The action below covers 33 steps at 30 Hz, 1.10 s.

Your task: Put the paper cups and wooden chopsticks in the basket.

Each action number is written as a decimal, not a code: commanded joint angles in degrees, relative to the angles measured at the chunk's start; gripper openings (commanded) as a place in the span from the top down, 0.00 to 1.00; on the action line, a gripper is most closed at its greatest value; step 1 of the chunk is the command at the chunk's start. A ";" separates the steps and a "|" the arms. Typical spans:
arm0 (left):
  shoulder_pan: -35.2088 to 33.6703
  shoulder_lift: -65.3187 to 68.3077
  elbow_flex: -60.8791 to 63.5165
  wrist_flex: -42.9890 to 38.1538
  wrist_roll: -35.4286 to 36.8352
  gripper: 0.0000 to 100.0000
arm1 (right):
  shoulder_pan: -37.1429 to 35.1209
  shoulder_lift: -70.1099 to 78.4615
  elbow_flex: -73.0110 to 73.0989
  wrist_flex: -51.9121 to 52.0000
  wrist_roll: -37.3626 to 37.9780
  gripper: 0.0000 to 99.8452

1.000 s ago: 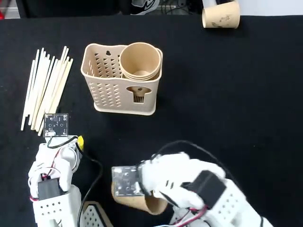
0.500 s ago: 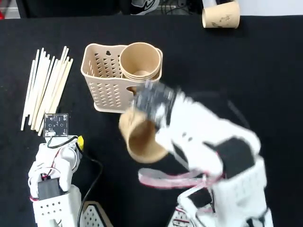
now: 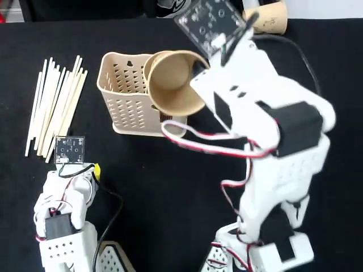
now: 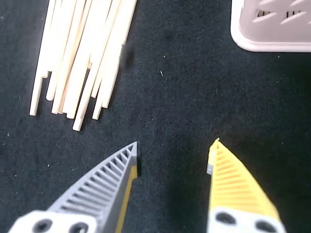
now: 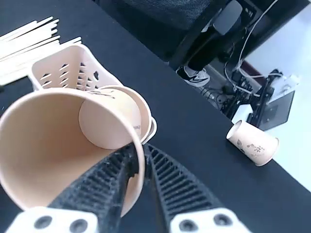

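Clamping 1 paper cup (image 5: 48, 141), the right gripper (image 5: 141, 150) hangs seemingly over the basket (image 3: 127, 107); left gripper (image 4: 175, 143) gapes empty.

Bright, even light lies over the dull black table (image 3: 340, 62), and shadows on it are barely visible

tool (image 4: 172, 158) jaws apart | chopsticks (image 4: 82, 53) near | basket (image 4: 272, 24) corner

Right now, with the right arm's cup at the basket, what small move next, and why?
Probably tip the paper cup upright and lower it into the stacked cups in the basket: the right jaws pinch its rim, and it hangs tilted close over them.
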 commanded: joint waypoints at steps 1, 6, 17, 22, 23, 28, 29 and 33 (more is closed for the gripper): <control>0.57 -0.44 1.01 -0.44 -0.53 0.76 | 1.23 4.62 -4.53 -1.23 -1.41 0.99; 0.57 -0.44 1.01 -0.44 -0.53 0.76 | 4.57 10.86 -5.32 -4.66 -2.55 0.99; 0.57 -0.44 1.01 -0.44 -0.53 0.76 | 0.97 18.68 -5.23 -4.84 -2.55 0.85; 0.57 -0.44 1.01 -0.44 -0.53 0.76 | 0.44 18.77 -7.52 -9.32 -10.20 0.74; 0.57 -0.44 1.01 -0.44 -0.53 0.76 | 0.44 18.77 -8.40 -10.37 -11.08 0.74; 0.57 -0.44 1.01 -0.44 -0.53 0.76 | -1.05 19.30 -11.30 -14.86 -14.33 0.74; 0.57 -0.44 1.01 -0.44 -0.53 0.76 | -1.76 19.30 -10.59 -15.47 -14.77 0.74; 0.57 -0.44 1.01 -0.44 -0.53 0.76 | -5.01 19.30 -3.03 -18.46 -14.59 0.74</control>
